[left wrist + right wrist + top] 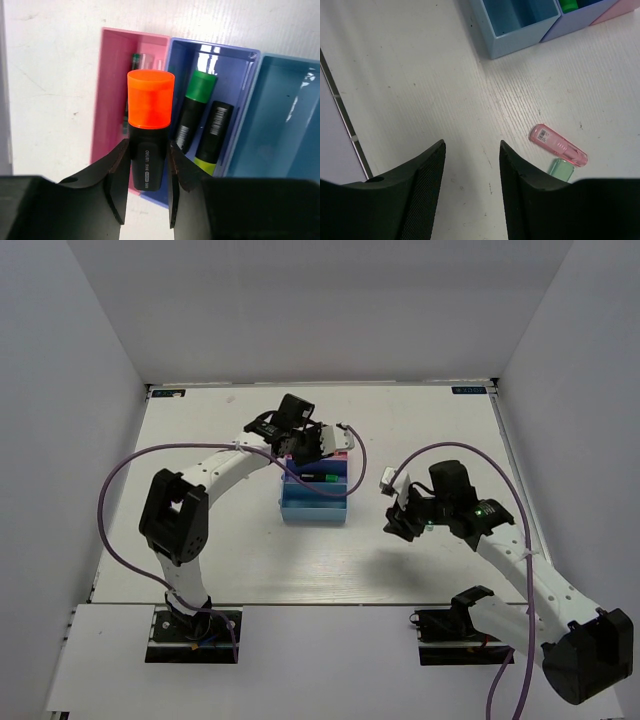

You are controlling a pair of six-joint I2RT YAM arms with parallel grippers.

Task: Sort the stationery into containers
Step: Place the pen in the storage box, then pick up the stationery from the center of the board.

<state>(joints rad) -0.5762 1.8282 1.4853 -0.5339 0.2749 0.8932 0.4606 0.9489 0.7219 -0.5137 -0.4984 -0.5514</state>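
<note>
left gripper pinching orange-capped highlighter by black barrel, cap pointing away, over wall shared by pink tray and dark blue tray. three trays joined in row near middle of table, light blue tray at near end. dark blue tray holds green-capped highlighter and second black highlighter, side by side. thin pens in pink tray. right gripper spread, nothing between fingers, over bare table toward right edge. pink marker and mint-green marker lie on table just beside it.
</note>
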